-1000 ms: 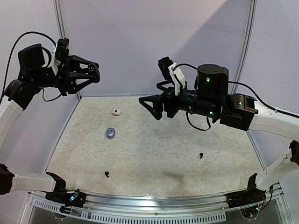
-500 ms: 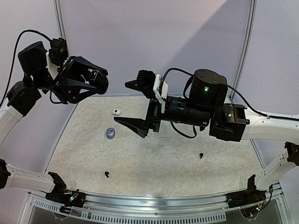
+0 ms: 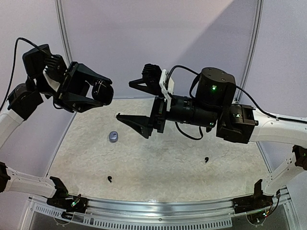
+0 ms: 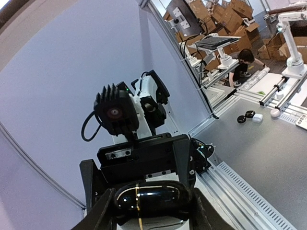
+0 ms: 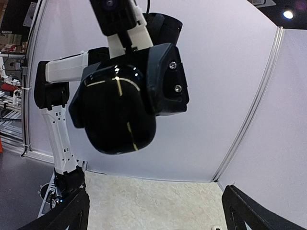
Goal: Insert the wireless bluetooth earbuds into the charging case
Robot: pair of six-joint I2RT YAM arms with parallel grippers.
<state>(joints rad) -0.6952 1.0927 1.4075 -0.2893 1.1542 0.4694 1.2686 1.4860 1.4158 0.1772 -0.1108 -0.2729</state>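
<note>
My L claw (image 3: pixel 97 91) hangs in the air over the far-left corner of the desk (image 3: pixel 158 165), clamped on the case (image 3: pixel 103 92). The case is black and glossy w/ a thin gold line, pinched from both sides. The desk top is a beige speckled mat, boxed in by pale lilac walls w/ metal posts (image 3: pixel 61 24). A slotted alu rail (image 3: pixel 158 207) runs along the near edge.

On the left part of the mat lies a small bluish round thing (image 3: pixel 113 136); can't tell what it is. Nearer me is a black bud (image 3: pixel 110 179), alone and well apart from it.

In the centre my R claw (image 3: pixel 124 100) is also up in the air, fingers wide apart w/ nothing between them. It points at the case, near it but not touching. On the right part of the mat lies a second black bud (image 3: pixel 206 159), well apart from the first. Both buds are outside the case.

Past the enclosure the L wrist cam shows a workshop. There are stacked cardboard boxes (image 4: pixel 230 14), a person (image 4: pixel 245 58) bent at another desk and a white arm (image 4: pixel 291 33). A few small black and white things (image 4: pixel 249 116) sit on a grey surface.
</note>
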